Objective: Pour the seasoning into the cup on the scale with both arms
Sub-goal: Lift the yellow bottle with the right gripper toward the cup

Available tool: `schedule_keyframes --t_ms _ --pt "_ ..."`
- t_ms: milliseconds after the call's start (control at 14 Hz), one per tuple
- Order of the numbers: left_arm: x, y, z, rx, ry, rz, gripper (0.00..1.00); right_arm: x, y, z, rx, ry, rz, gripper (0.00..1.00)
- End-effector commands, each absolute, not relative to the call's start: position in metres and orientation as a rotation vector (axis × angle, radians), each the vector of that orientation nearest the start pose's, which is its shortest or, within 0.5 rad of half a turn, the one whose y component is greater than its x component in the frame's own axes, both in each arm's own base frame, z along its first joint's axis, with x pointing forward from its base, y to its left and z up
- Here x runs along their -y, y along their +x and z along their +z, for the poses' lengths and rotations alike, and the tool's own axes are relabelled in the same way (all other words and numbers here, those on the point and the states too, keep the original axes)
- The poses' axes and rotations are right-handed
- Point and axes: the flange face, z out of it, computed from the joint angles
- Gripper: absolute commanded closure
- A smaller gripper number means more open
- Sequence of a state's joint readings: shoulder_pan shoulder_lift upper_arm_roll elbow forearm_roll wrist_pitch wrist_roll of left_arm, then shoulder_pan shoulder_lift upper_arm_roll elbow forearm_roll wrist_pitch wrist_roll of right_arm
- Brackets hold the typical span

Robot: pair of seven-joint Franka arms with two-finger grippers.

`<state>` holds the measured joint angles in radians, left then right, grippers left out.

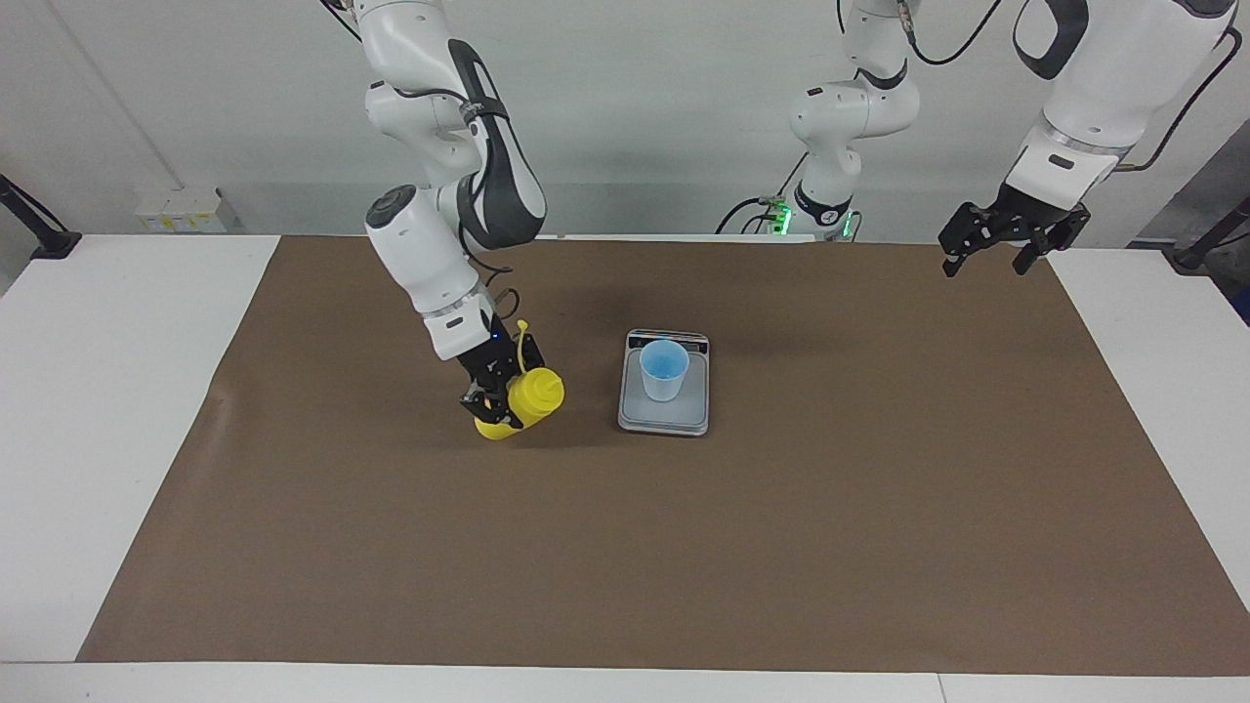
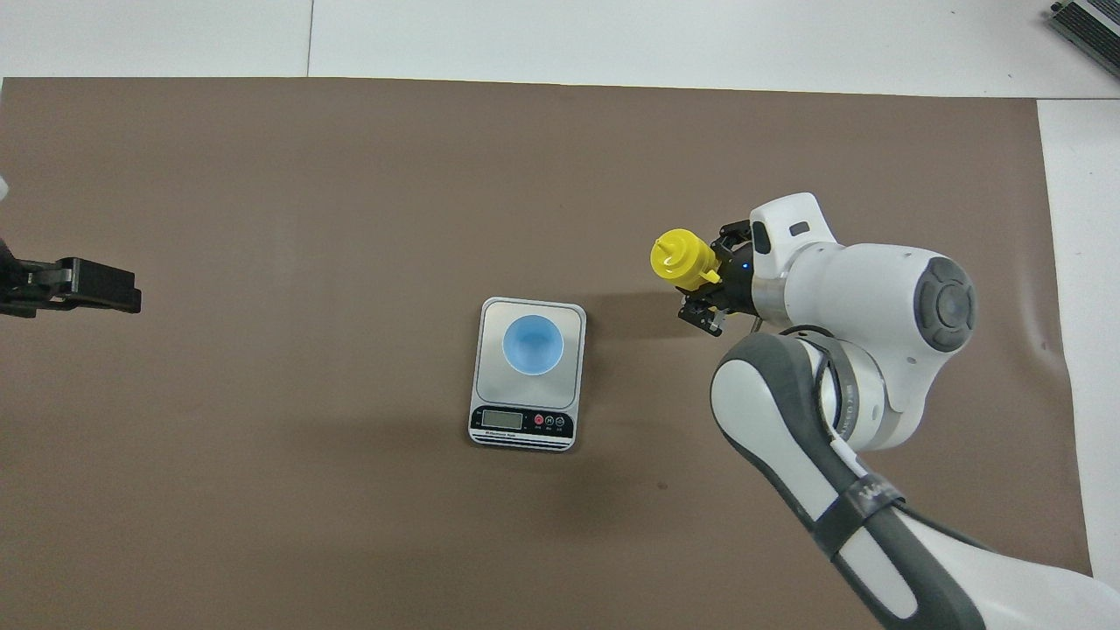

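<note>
Seasoning bottle, tilted toward the scale, clamped in the right gripper over the brown mat. Cup on the scale beside it. Left gripper waits, fingers apart.

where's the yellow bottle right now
The bottle is gripped in the right hand, tilted toward the cup. It is over the brown mat beside the scale, toward the right arm's end of the table.
</note>
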<state>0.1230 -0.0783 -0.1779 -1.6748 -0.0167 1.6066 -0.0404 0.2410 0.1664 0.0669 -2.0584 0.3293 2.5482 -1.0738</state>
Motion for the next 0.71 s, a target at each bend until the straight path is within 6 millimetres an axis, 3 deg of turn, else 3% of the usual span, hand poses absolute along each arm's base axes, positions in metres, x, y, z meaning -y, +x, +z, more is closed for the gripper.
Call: schedule_keyframes --t_ms 0,143,286,429,500,643 --pt "0.032 0.527 0.62 0.004 -3.139 0.002 0.0 -0.213 0.605 0.42 1.688 -2.661 -0.415 1.0" --pt "0.032 0.527 0.62 0.004 -3.139 0.002 0.0 -0.241 0.608 0.43 1.762 -2.691 -0.344 1.0" --pt "0.032 0.527 0.62 0.004 -3.139 0.002 0.0 -0.269 0.601 0.426 1.911 -2.67 -0.274 1.0" --pt "0.032 0.527 0.62 0.004 -3.137 0.002 0.0 -0.283 0.612 0.432 2.044 -2.727 -0.218 1.0" --pt "0.032 0.527 0.62 0.004 -3.139 0.002 0.0 -0.301 0.609 0.435 2.154 -2.725 -0.144 1.0" --pt "0.032 0.527 0.62 0.004 -3.137 0.002 0.0 -0.313 0.612 0.444 2.284 -2.757 -0.048 1.0"
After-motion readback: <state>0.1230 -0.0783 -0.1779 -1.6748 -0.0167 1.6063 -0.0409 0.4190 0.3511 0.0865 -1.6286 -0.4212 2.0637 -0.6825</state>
